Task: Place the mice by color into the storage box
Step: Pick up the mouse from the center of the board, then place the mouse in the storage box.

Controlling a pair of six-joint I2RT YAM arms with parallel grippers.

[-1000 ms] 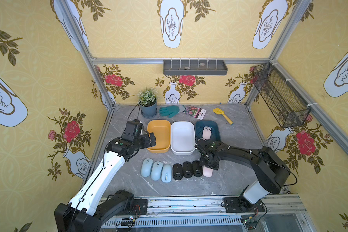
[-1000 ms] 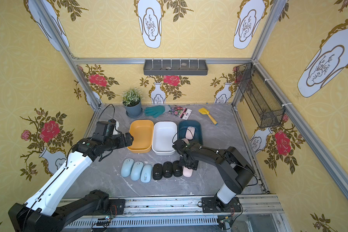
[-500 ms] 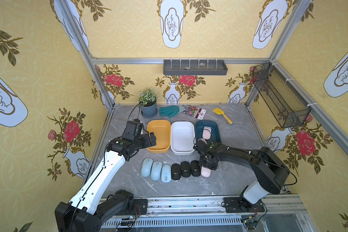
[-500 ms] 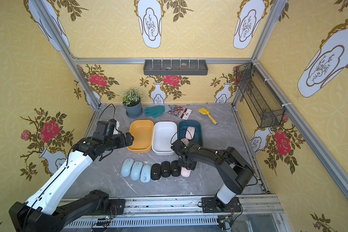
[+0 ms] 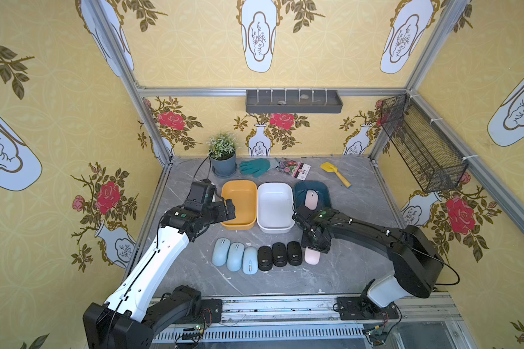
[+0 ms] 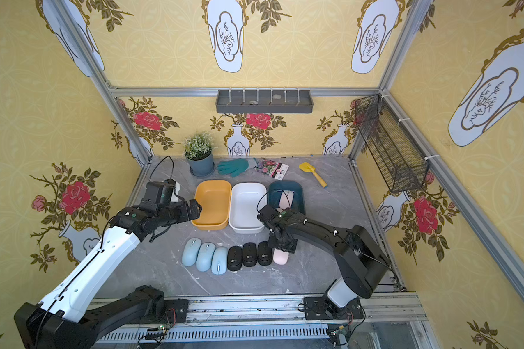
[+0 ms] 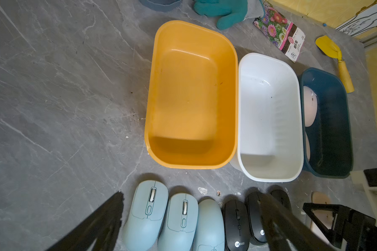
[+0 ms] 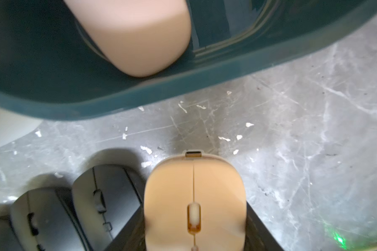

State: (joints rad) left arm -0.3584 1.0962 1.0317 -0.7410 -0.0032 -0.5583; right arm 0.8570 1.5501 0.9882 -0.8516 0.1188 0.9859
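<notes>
Clamping onto the sides of a pink mouse (image 5: 312,257), the right gripper (image 5: 315,244) stands at the right end of the row on the grey table (image 5: 285,279), its arm reaching in low from the right. The right wrist view shows it plainly: the mouse, wheel up, sits squeezed between the two dark fingers (image 8: 262,228), nose pointing toward the teal box (image 8: 183,87). Whether it rests on the table or hangs just clear of it, I cannot tell.

Just beside it come three black mice (image 5: 279,255) with small white logos, packed side by side. Next to them are three light blue mice (image 5: 235,257), also shoulder to shoulder.

Behind the row, three boxes stand in a line: orange box (image 5: 239,183) on the left, white box (image 5: 274,185) in the middle, the teal one on the right. In the teal one, two more pink mice (image 7: 310,106) lie one behind the other along the wall nearest the white box.

Over on the other side, the left gripper (image 5: 228,209) hovers at the orange box's left rim, jaws spread wide. In the left wrist view its fingers (image 7: 100,223) frame the blue and black mice below.

Along the back wall sit a potted plant (image 5: 223,164), a green glove (image 5: 256,167), a seed packet (image 5: 295,167) and a yellow trowel (image 5: 335,174).
</notes>
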